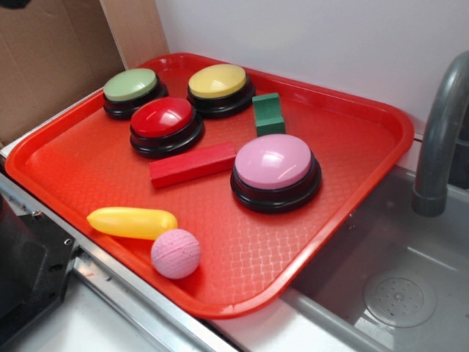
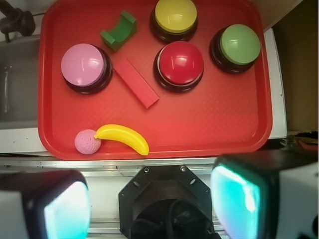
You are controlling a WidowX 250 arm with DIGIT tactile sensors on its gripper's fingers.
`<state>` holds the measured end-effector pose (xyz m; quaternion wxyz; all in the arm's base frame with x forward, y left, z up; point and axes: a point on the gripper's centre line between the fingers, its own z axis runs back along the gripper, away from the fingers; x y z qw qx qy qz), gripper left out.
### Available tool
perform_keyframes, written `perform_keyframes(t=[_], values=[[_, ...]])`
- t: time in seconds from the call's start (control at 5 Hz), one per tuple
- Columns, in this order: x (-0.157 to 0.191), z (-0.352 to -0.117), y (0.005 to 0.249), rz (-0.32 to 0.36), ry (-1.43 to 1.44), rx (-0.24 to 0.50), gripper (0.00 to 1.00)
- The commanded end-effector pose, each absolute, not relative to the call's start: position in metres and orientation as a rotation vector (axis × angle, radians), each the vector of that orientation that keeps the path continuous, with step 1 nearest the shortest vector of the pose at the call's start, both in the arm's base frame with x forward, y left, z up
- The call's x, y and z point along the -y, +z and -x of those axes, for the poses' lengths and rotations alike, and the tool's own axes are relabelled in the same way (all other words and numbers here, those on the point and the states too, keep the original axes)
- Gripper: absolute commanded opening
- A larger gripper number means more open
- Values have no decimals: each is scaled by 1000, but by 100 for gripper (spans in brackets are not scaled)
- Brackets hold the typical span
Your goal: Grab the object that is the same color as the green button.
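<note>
Tray [image 1: 352, 191]: red, carries everything.
Green button [image 1: 130, 84]: far corner, beside yellow button [image 1: 218, 80].
Green block [image 1: 268, 114]: between yellow button and pink button [image 1: 273, 160], untouched.
Tool [image 2: 149, 209]: fingers spread wide, off the tray.
Writing: none legible.

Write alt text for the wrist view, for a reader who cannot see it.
The open gripper hangs over the near edge of a red tray holding green button, yellow, red and pink buttons, a green block, red block, banana and pink ball.
</note>
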<state>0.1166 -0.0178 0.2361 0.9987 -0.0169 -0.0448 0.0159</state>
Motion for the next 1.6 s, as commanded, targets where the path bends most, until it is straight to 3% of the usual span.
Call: perform_keyframes(t=[0.0,0.4,0.6,1.2,1.4], values=[[18,-117,236,34,32,90,100],[35,-154,222,79,103,121,100],[50,-183,203,78,236,172,100],[65,-275,142,155,587,165,100],[63,-305,113,100,684,144,100]])
